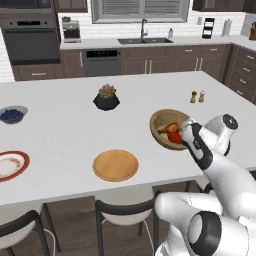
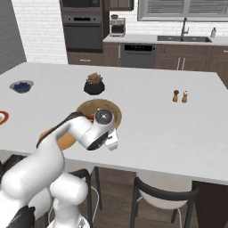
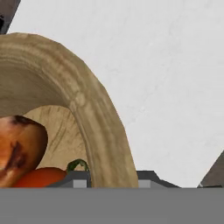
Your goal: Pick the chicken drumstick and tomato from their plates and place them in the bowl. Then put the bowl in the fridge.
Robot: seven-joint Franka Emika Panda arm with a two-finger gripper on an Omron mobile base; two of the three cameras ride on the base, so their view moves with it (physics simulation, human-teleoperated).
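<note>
The wooden bowl (image 1: 161, 121) is held up above the white island's near right part. Inside it lie the golden-brown chicken drumstick (image 1: 168, 128) and the red tomato (image 1: 174, 137). My gripper (image 1: 185, 133) is at the bowl's right rim, shut on it. In the hand view the bowl's wall (image 3: 87, 109) runs down between my fingertips, with the drumstick (image 3: 17, 144) and the tomato (image 3: 39, 177) just inside it. Both plates are bare: the wooden plate (image 1: 115, 165) near the front edge and the white red-rimmed plate (image 1: 10, 165) at far left. The fridge is out of view.
A black plant pot (image 1: 106, 97) stands mid-island, a small grey bowl of blueberries (image 1: 12, 114) at left, and two shakers (image 1: 197, 96) behind the bowl to the right. Dark stools (image 1: 122, 210) stand under the island's front edge. Oven and sink line the back wall.
</note>
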